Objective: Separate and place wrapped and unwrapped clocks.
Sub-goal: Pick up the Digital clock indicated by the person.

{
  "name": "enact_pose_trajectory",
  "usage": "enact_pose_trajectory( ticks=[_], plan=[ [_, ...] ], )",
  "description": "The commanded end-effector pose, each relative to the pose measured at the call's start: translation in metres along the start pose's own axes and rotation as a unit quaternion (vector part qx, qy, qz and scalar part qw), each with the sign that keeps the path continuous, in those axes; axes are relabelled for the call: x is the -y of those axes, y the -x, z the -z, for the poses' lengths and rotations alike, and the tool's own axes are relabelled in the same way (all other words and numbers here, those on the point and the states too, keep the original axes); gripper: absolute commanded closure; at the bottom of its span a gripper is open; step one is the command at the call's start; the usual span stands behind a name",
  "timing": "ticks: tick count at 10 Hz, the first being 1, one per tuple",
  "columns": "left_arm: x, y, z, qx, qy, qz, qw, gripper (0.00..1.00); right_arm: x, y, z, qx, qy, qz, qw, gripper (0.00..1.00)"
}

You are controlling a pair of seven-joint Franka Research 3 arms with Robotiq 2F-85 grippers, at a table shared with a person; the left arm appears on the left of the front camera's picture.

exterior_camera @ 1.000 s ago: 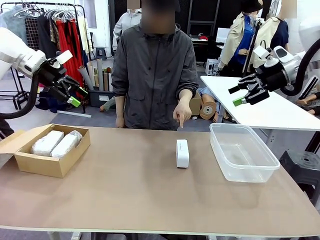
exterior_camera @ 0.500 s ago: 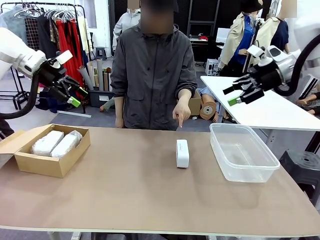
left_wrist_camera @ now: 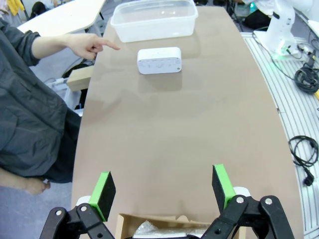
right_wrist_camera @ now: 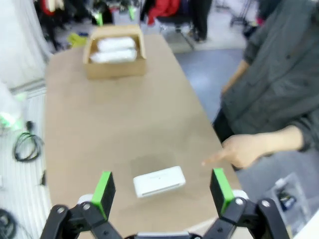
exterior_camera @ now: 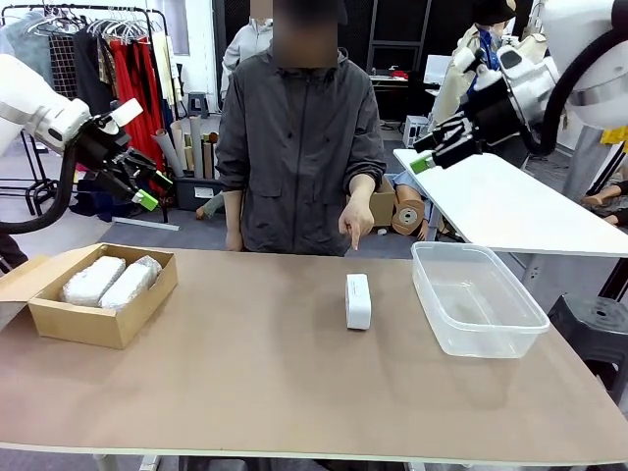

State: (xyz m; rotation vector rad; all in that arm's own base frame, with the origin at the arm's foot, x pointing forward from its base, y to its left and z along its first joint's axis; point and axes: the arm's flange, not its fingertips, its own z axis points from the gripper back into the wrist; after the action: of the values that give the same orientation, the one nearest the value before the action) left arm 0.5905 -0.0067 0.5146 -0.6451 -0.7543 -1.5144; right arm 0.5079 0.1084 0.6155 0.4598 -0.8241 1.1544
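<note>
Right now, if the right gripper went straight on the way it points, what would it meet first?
Probably the bare white rounded plastic block on the brown table, framed by the right gripper; depth is unclear.

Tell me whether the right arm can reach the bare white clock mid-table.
Probably yes: the right claw hangs open, the bare clock lies alone in the open, and the person's pointing hand is short of it.
</note>
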Motion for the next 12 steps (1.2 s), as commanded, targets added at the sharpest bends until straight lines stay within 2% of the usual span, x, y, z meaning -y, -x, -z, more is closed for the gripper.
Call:
enact_pose_trajectory(
  ticks=[1,2,4,6,7,8,9,12],
  plan=[
    [0.001,-0.001,-0.001,-0.001,0.003,0.001,1.0,0.0,-0.005,-0.017,0.02,-0.099,0.039,0.083,0.991,0.0],
    [0.001,-0.001,-0.001,-0.001,0.003,0.001,1.0,0.0,-0.008,-0.026,0.032,-0.102,0.023,0.119,0.987,0.0],
    [0.001,-0.001,-0.001,-0.001,0.003,0.001,1.0,0.0,-0.002,-0.028,0.056,-0.2,0.041,0.122,0.971,0.0],
    [0.001,-0.001,-0.001,-0.001,0.003,0.001,1.0,0.0,0.01,-0.016,0.081,-0.239,0.056,0.173,0.954,0.0],
    [0.001,-0.001,-0.001,-0.001,0.003,0.001,1.0,0.0,0.013,-0.007,0.092,-0.265,0.069,0.183,0.944,0.0],
    [0.001,-0.001,-0.001,-0.001,0.003,0.001,1.0,0.0,0.013,-0.002,0.097,-0.295,0.053,0.181,0.937,0.0],
    [0.001,-0.001,-0.001,-0.001,0.003,0.001,1.0,0.0,0.006,0.004,0.087,-0.244,0.065,0.163,0.954,0.0],
    [0.001,-0.001,-0.001,-0.001,0.003,0.001,1.0,0.0,0.006,0.004,0.087,-0.244,0.065,0.163,0.954,0.0]
  ],
)
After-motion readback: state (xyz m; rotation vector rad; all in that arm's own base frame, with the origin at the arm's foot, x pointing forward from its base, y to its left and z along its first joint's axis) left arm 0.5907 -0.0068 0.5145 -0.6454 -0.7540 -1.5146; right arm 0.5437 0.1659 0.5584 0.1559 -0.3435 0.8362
